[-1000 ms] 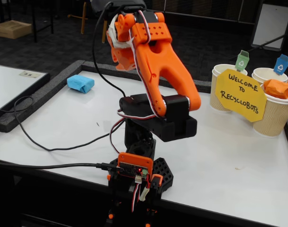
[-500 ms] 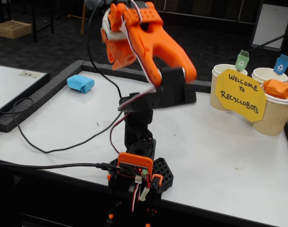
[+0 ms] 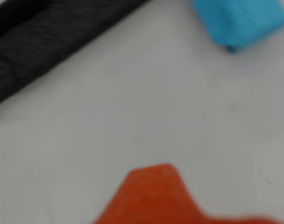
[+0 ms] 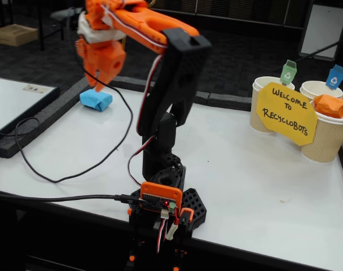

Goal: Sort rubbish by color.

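Fixed view first: we see the blue paper wad [image 4: 96, 100] lying on the white table [image 4: 262, 186] near its far left corner, just beside the dark foam border [image 4: 36, 121]. The gripper [image 4: 99, 83] hangs in the air above and slightly in front of it, touching nothing. Whether its fingers are spread or pressed together we cannot tell; from here they merge into one orange mass, and the wrist view shows only one blurred orange fingertip [image 3: 153, 196] at the bottom edge, with the wad [image 3: 240, 21] at the upper right.

The orange paper wad [image 4: 330, 105] already sits in the nearest paper cup [image 4: 325, 138] on the right, behind the yellow "Welcome to Recyclobots" sign [image 4: 285, 113]. We see no green wad.

We judge the blue wad to be very light, soft and crushable, with a rough crumpled surface that should not slip. It looks squarish and flattened, so we would take it across its narrower width, low and centred, closing gently. Being so light, it could skid away if one finger touches first.
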